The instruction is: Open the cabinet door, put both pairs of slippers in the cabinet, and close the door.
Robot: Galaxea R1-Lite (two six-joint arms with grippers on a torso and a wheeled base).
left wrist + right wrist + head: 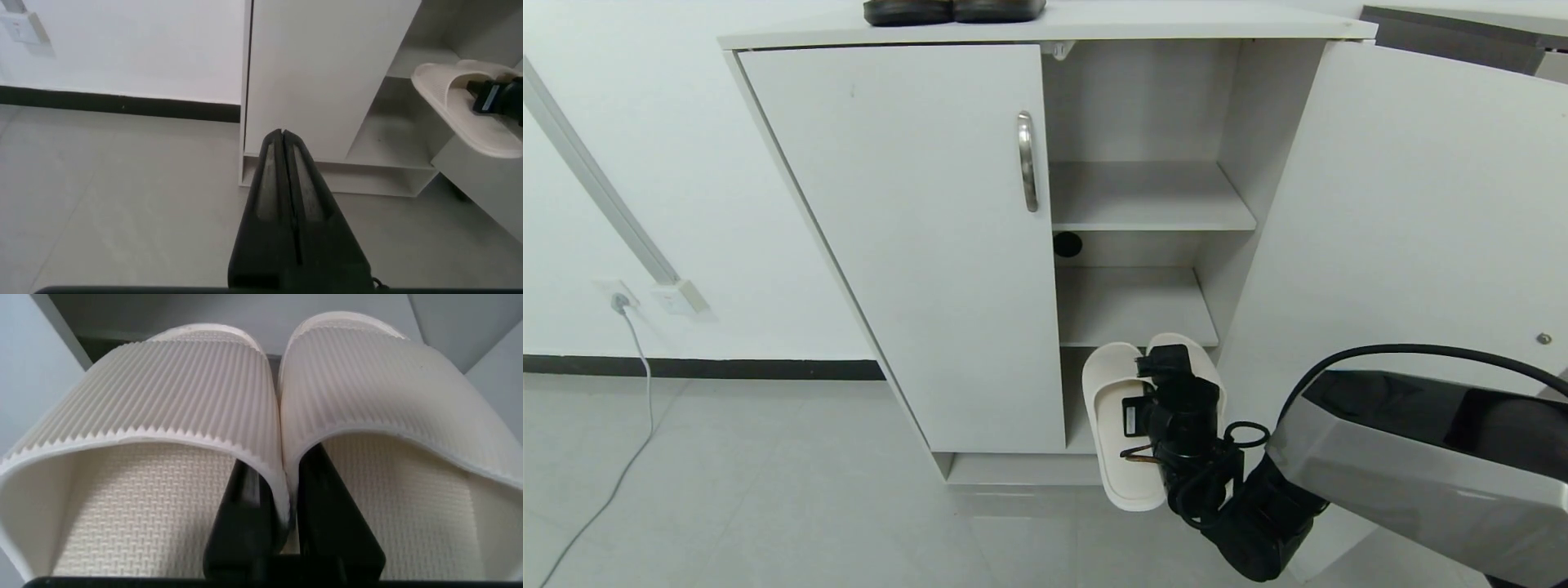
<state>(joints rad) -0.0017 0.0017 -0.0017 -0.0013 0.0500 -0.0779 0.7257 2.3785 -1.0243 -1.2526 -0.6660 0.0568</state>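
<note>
- While its right door stands wide open, the head view shows the white cabinet with its left door closed, a metal handle on that door's right edge.
- Two bare shelves show inside, the upper shelf and the lower shelf; a dark round spot sits at the back between them, and what it is cannot be told.
- The cream slippers hang side by side at the mouth of the bottom compartment, toes far, heels near. The right gripper covers much of the right one.
- A dark pair of slippers lies on the cabinet's top, cut off by the frame's edge.
- From the left wrist view, the left gripper hangs over the floor, near and left of the cabinet, its fingers pressed together with nothing between them.
- Far to the right there, the cream slippers are held clear of the floor in front of the opening, with the right gripper on them.
- Seen from the right wrist view, the cream slippers have ribbed straps and textured insoles.
- The right gripper clamps the pair's touching inner edges, one black finger inside each slipper; the fingertips are hidden under the straps.
</note>
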